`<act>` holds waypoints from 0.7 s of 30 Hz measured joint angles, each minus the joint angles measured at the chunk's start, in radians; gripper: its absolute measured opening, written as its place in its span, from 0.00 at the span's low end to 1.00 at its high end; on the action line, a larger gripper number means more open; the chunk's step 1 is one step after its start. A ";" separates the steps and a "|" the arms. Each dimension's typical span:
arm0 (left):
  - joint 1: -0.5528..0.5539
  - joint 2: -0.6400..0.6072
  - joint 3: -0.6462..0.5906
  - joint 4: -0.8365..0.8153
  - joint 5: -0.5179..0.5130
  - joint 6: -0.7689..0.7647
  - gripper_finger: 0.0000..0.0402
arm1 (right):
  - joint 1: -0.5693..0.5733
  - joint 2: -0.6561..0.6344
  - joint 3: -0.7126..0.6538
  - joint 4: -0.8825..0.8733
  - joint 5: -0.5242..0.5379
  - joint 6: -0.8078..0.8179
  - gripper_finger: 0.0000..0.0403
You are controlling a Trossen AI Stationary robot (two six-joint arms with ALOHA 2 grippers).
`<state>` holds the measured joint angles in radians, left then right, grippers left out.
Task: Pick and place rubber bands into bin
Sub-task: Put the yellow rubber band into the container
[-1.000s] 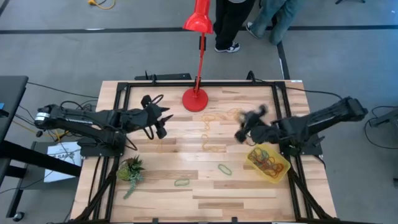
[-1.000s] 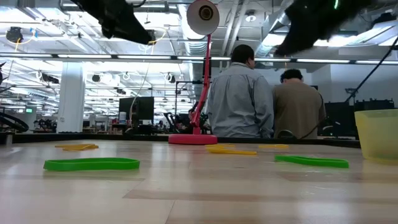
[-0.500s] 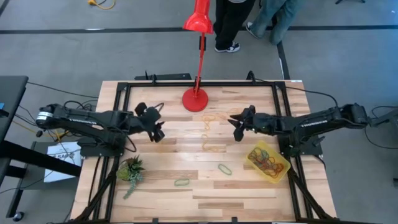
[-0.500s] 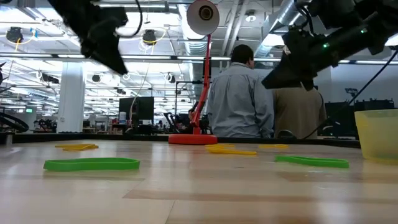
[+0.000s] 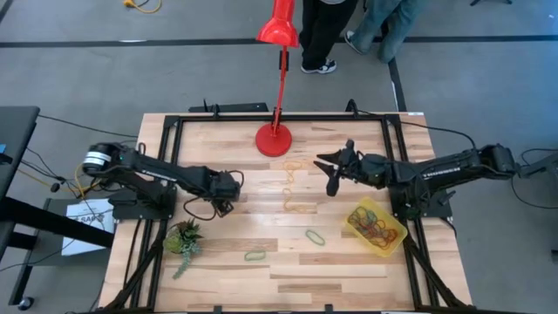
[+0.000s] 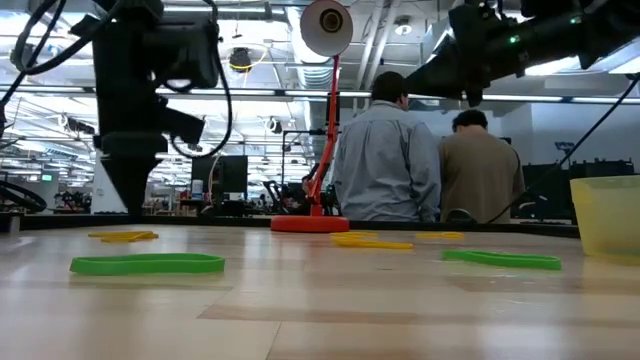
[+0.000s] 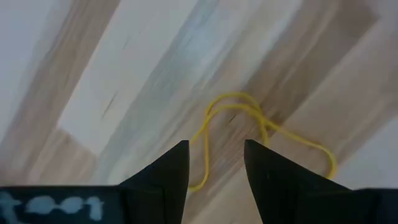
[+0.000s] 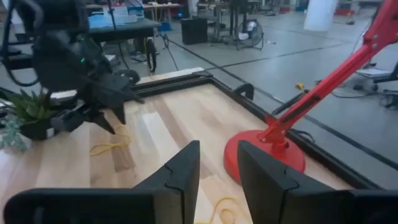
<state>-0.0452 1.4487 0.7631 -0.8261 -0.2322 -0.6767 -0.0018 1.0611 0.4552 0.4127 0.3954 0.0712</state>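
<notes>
My left gripper [image 5: 228,199] points down, open, low over the left part of the table. Its two fingers stand over one end of a thin yellow rubber band [image 7: 249,121] that lies flat on the wood; whether they touch it I cannot tell. My right gripper [image 5: 327,174] hangs open and holds nothing, above the table near the red lamp base. More rubber bands lie flat on the table: yellow ones [image 5: 299,164] [image 5: 296,206] and green ones [image 5: 314,236] [image 6: 148,263]. The yellow bin [image 5: 377,225] stands at the right and holds several coloured bands.
A red lamp stands on its round base [image 5: 275,139] at the far middle. A small green plant [image 5: 183,237] sits near the left edge. A black frame [image 5: 170,131] rims the table. Two people [image 6: 385,150] stand beyond the far edge.
My left gripper has sunk toward the table and tipped from nearly level to pointing down, ending over the yellow band. My right gripper has stretched out from beside the bin toward the lamp base.
</notes>
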 joint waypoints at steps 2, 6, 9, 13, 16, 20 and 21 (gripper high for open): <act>0.000 0.010 0.000 0.003 -0.001 -0.047 0.36 | -0.011 0.000 0.010 0.000 0.001 -0.001 0.25; 0.000 0.011 0.000 0.076 -0.041 -0.029 0.36 | -0.037 0.000 0.028 0.002 0.000 -0.002 0.25; -0.001 0.011 -0.003 0.076 -0.087 0.015 0.36 | -0.051 0.000 0.030 0.000 0.000 -0.001 0.25; 0.000 0.010 -0.048 0.079 -0.071 0.037 0.36 | -0.060 0.000 0.030 -0.001 0.000 -0.001 0.25; -0.001 0.010 -0.095 0.095 -0.065 0.015 0.36 | -0.059 0.000 0.031 -0.003 0.000 -0.001 0.25; 0.007 0.003 -0.157 0.184 -0.069 0.011 0.36 | -0.059 0.000 0.031 -0.013 -0.001 0.007 0.25; 0.010 0.001 -0.167 0.201 -0.068 0.015 0.36 | -0.059 0.000 0.031 -0.016 -0.001 0.007 0.25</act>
<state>-0.0353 1.4494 0.5962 -0.6248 -0.3000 -0.6619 -0.0606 1.0615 0.4858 0.3967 0.3946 0.0780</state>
